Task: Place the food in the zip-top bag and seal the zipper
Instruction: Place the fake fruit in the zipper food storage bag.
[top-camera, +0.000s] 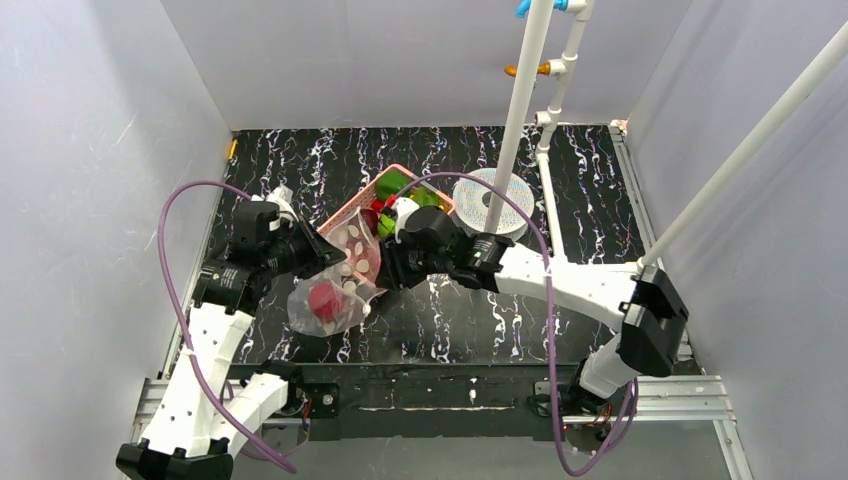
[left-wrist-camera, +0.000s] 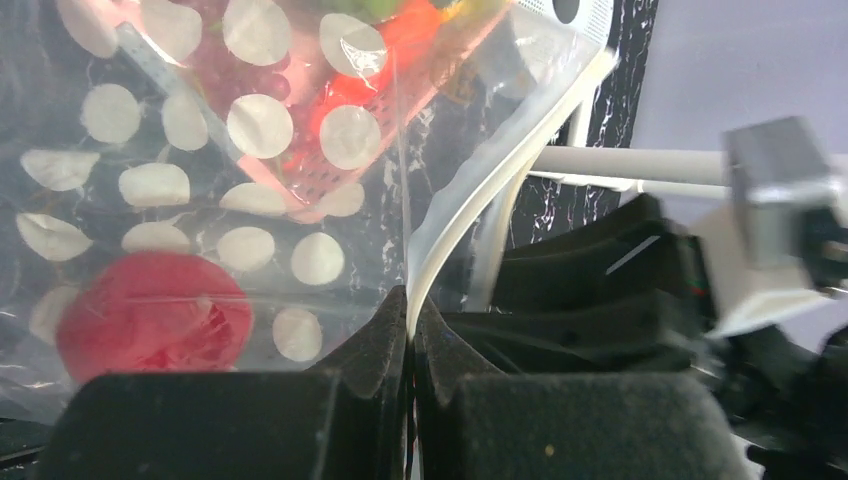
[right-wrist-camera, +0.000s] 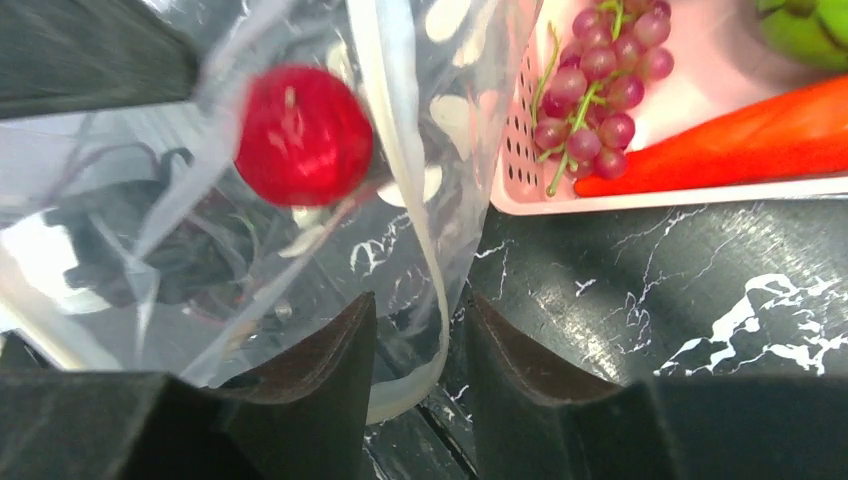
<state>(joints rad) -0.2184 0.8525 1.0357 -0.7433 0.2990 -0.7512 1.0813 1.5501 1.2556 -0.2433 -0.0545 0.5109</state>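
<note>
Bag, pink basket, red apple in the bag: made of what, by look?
Zip-top bag: thin clear plastic film, glossy; it creases and shows things through. Basket: rigid pink plastic, likely moulded; lattice wall, smooth rim. Apple: probably hard plastic toy; even red, shiny highlights.

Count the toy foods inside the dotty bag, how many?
1. The red apple sits inside the zip-top bag. The grapes lie in the pink basket, outside it. Crinkled plastic could hide something small.
</note>
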